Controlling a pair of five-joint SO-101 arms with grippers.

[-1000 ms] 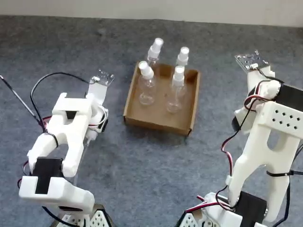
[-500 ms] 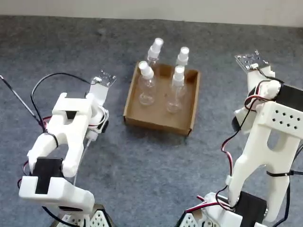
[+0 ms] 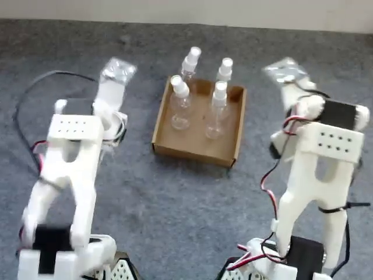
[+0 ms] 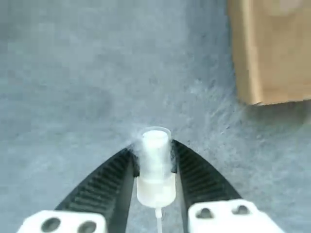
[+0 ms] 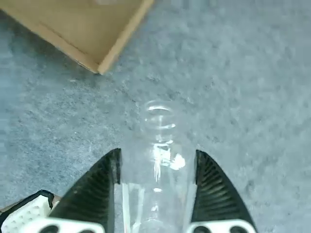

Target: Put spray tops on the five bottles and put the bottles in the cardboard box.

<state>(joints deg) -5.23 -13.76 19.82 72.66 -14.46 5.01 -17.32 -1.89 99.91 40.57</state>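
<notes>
My left gripper (image 4: pixel 154 145) is shut on a white spray top (image 4: pixel 155 167) with a thin tube hanging from it, held above the grey carpet to the left of the cardboard box (image 4: pixel 272 53). Between the black fingers of my right gripper (image 5: pixel 156 156) is a clear bottle (image 5: pixel 158 133), its neck open and bare. That gripper is shut on the bottle and held over the carpet near a corner of the box (image 5: pixel 82 29). In the high view the left arm (image 3: pixel 76 140) and right arm (image 3: pixel 323 146) flank the box (image 3: pixel 195 149).
Two capped bottles (image 3: pixel 180 105) stand inside the box, and two more capped bottles (image 3: pixel 224 70) stand at its far edge. Grey carpet (image 3: pixel 192 204) lies open in front of the box. Loose cables trail beside each arm base.
Both arms have moved. The left arm has gone up and forward, and the right arm has shifted left toward the box.
</notes>
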